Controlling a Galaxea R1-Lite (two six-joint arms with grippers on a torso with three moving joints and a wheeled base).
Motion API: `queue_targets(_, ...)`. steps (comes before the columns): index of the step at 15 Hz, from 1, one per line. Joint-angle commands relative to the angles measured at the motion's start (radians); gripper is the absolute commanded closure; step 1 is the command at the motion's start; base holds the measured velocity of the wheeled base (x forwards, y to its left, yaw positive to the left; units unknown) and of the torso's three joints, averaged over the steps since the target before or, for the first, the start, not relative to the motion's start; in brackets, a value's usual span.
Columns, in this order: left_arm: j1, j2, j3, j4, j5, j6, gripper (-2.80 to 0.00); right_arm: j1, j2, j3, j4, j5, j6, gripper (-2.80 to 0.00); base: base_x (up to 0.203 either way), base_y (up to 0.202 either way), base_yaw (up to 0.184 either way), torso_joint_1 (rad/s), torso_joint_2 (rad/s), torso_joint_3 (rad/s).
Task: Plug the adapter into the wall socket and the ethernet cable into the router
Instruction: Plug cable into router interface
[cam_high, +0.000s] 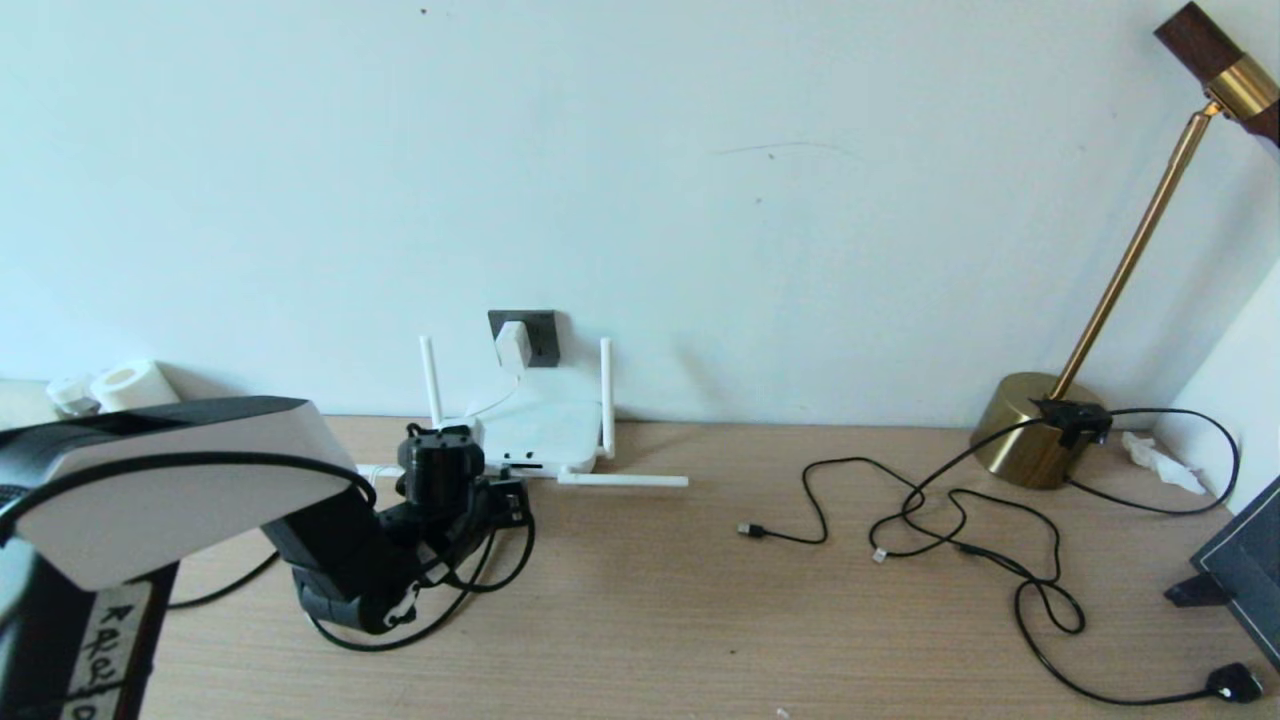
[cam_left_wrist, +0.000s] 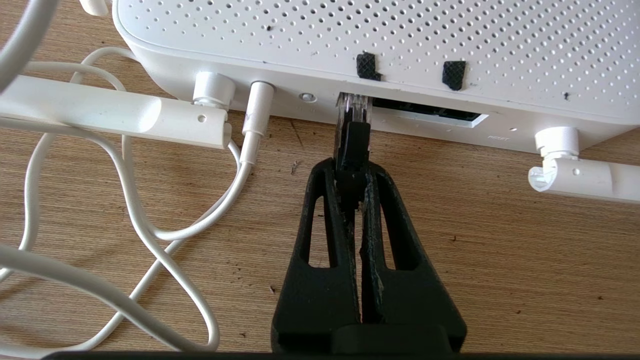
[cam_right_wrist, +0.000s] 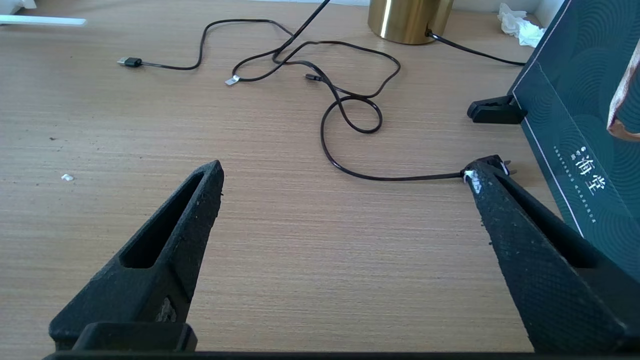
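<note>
The left pincer (cam_left_wrist: 352, 187) grips the ethernet cable (cam_left_wrist: 353, 145) at the router (cam_left_wrist: 350, 45) port; seemingly half-seated, it may jam if tilted.

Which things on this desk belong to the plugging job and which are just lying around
In the job:
adapter
wall socket
ethernet cable, in left claw
router

Lying about:
brass lamp
thin black cables
dark box
tissue rolls
</note>
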Motion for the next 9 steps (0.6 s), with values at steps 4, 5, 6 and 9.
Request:
queue_targets(4, -0.007, -0.007, 0.012, -0.005, 0.001, -0.002, 0.00, 0.000, 0.000, 0.000, 0.001, 0.000, 0.000, -2.80, 0.000, 0.000, 0.000, 0.000, 0.00, 0.000)
queue_targets(5, -0.007, -0.007, 0.014, -0.006, 0.001, -0.002, 0.00, 0.000, 0.000, 0.000, 0.002, 0.000, 0.000, -2.80, 0.000, 0.000, 0.000, 0.000, 0.00, 0.000)
queue_targets(6, -0.007, -0.007, 0.014, -0.006, 0.001, -0.002, 0.00, 0.000, 0.000, 0.000, 0.002, 0.000, 0.000, -2.80, 0.000, 0.000, 0.000, 0.000, 0.00, 0.000)
queue_targets(9, -0.007, -0.007, 0.014, -0.006, 0.001, -0.002, 0.00, 0.000, 0.000, 0.000, 0.002, 0.000, 0.000, -2.80, 0.000, 0.000, 0.000, 0.000, 0.00, 0.000)
